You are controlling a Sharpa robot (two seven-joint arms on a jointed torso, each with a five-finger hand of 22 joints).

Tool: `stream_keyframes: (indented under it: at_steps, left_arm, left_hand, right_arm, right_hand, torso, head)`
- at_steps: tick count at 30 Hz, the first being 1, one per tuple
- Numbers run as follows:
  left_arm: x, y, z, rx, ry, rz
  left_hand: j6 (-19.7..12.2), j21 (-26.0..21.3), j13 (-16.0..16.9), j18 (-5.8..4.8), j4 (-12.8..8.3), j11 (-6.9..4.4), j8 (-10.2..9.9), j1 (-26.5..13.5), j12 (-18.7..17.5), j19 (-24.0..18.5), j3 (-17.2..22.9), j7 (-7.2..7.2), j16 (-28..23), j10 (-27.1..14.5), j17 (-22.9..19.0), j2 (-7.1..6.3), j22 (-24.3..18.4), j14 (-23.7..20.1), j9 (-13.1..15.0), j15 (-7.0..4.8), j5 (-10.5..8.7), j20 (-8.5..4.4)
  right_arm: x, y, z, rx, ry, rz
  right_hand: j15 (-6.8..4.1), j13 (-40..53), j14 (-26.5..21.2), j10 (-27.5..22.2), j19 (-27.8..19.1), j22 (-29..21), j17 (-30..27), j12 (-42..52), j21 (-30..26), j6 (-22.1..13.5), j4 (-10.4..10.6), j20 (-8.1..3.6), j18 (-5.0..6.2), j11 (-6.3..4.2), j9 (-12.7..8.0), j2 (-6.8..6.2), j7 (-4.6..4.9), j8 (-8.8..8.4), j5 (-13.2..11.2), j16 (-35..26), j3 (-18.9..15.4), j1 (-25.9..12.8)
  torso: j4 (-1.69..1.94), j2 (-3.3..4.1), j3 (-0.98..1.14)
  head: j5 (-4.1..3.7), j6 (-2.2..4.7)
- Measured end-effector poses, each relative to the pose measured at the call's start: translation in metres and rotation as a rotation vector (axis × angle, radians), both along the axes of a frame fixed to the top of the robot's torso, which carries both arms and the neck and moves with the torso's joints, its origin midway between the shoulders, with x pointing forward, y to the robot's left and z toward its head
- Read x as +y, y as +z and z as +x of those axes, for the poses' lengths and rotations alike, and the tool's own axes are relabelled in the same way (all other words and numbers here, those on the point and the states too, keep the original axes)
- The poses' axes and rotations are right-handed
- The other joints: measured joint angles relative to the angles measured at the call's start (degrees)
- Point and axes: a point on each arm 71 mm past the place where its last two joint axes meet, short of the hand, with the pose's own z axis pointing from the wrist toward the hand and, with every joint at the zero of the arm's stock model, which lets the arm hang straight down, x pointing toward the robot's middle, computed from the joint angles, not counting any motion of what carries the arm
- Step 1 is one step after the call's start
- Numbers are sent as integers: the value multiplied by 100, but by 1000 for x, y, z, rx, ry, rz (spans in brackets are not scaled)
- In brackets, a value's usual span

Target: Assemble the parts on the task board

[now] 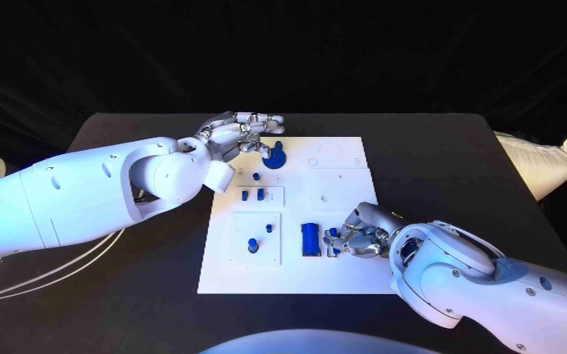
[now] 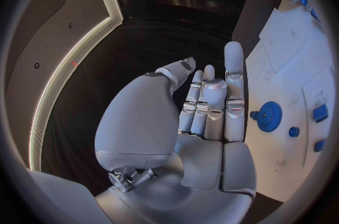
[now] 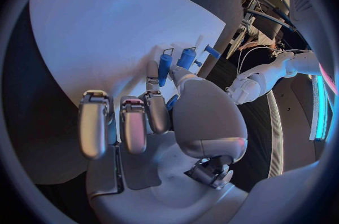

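Your right robot hand (image 1: 358, 238) pinches a small blue plastic part (image 1: 334, 233); next, press it into the flat white task board (image 1: 342, 276). Your left robot hand (image 1: 242, 131) is open.

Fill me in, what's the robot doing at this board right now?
It is assembling small blue parts on the white task board. The left hand is at the board's far edge beside the blue gear, fingers extended, holding nothing. The right hand is at the near right, fingers curled at a small blue part beside the blue block; the grip is unclear.
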Motion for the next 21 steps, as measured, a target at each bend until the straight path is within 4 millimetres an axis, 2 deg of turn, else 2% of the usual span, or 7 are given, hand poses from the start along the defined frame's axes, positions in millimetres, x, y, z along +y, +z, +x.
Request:
stream_keyframes:
  at_steps: [2,7,10,13,21]
  left_arm:
    - [0,0,0,0,-1,0]
    - [0,0,0,1,-1,0]
    - [0,0,0,2,-2,1]
    - [0,0,0,2,-2,1]
    - [0,0,0,-2,-4,6]
  left_hand:
    - [0,0,0,-1,0,0,0,0,0,0,0,0,0,0,0,0,0,0,0,0,0,0]
    - [0,0,0,0,0,0,0,0,0,0,0,0,0,0,0,0,0,0,0,0,0,0]
    - [0,0,0,0,0,0,0,0,0,0,0,0,0,0,0,0,0,0,0,0,0,0]
    - [0,0,0,0,0,0,0,0,0,0,0,0,0,0,0,0,1,0,0,0,0,0]
    - [0,0,0,0,0,0,0,0,0,0,0,0,0,0,1,0,1,0,0,0,0,0]
  right_arm:
    - [0,0,0,1,3,-3]
    - [0,0,0,1,8,-7]
    - [0,0,-1,1,9,-9]
    - [0,0,-1,0,9,-10]
    - [1,0,-1,-1,10,-11]
  right_hand:
    - [0,0,0,-5,0,0,0,24,0,1,72,0,0,-5,19,38,-1,22,0,0,-86,-33]
    - [0,0,0,-20,-2,-1,-1,24,0,1,158,-1,1,-20,64,40,-2,43,0,0,-276,-35]
    - [0,0,0,-20,-20,-1,-1,24,0,1,223,-20,1,-20,100,123,-2,45,-242,0,-477,-227]
    - [0,0,0,-20,-20,-1,-1,23,0,1,231,-20,0,-20,131,166,-2,67,-385,0,-619,-282]
    - [0,-1,0,-20,-20,-1,-1,52,0,1,222,-20,1,-20,136,166,-1,67,-393,0,-642,-282]
  torso:
    - [0,-1,0]
    - [1,-1,1]
    - [2,-1,1]
    - [2,-1,1]
    - [2,-1,1]
  head:
    - [-1,-2]
    - [-1,-5]
    - [1,-7]
    - [3,-7]
    - [13,-8]
